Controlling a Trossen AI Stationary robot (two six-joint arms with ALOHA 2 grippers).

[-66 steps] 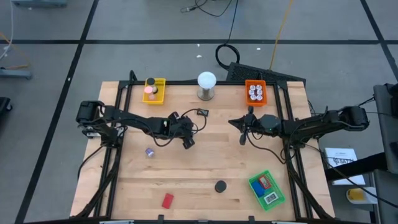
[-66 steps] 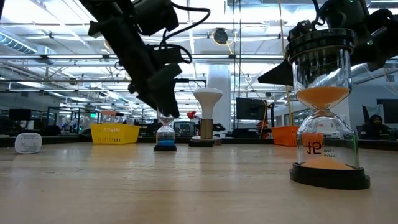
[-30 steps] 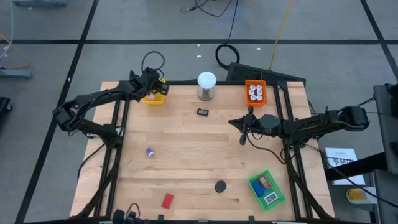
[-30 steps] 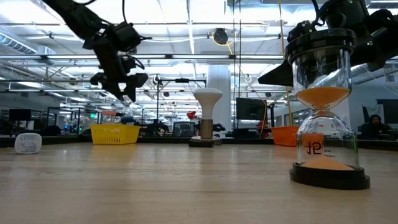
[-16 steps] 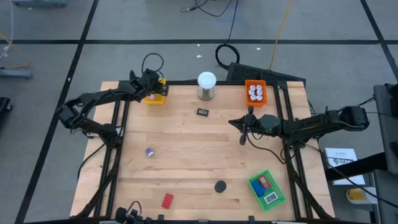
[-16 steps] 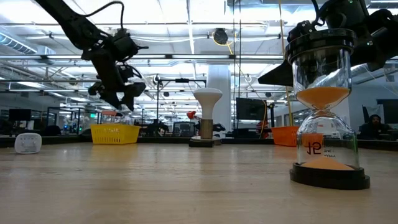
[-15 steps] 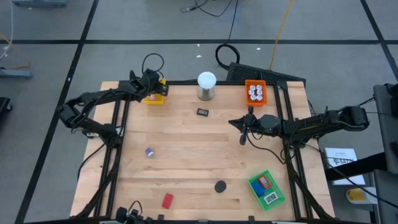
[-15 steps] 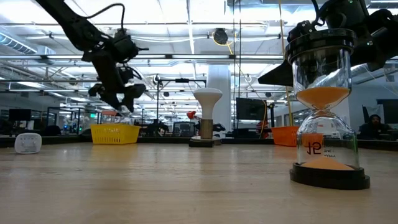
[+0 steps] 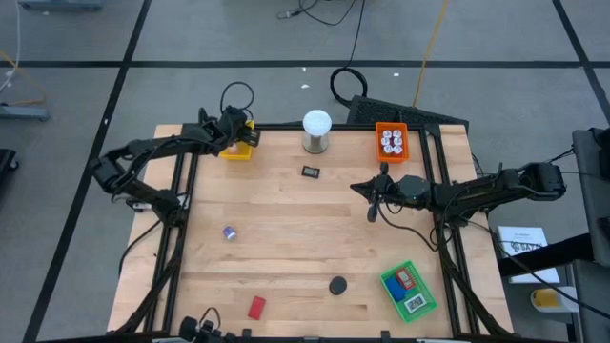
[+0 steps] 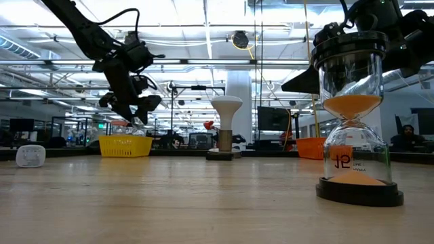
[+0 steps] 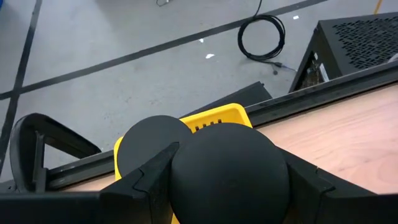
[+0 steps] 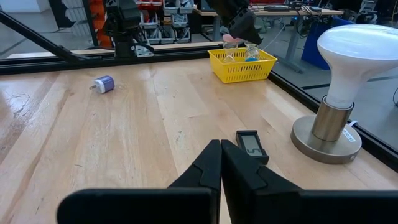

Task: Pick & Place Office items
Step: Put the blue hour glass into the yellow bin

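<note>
My left gripper point(image 9: 232, 134) hangs over the yellow tray point(image 9: 240, 151) at the table's far left corner, shut on a small blue sand timer point(image 12: 251, 52) with black caps. A pink timer point(image 12: 231, 56) stands in the same tray. My right gripper point(image 9: 371, 211) waits shut over the table's middle right. On the table lie a purple bit point(image 9: 230, 232), a red block point(image 9: 256, 307), a small black flat piece point(image 9: 311, 171) and an orange sand timer point(image 10: 352, 115), which stands on its base and shows as a black round point(image 9: 337, 285) from above. My left gripper holds the blue timer by its black top cap point(image 11: 230, 158), pinched between the two fingers point(image 11: 152, 173) from above, pointing down. The timer stays upright below the fingers, inside the yellow tray point(image 12: 242, 65). Whether its base rests on the tray floor is hidden.
A white ball lamp point(image 9: 316, 129) on a metal base stands at the far edge. The orange tray point(image 9: 392, 152) holds whitish pieces. The green tray point(image 9: 426, 300) near the right front holds a red and a blue block. Bare wood lies between the scattered items.
My left gripper, over the yellow tray throughout the last second, has sunk a little toward it with the timer between its fingers. About two seconds ago it was over the table's middle with the timer still standing on the table below it.
</note>
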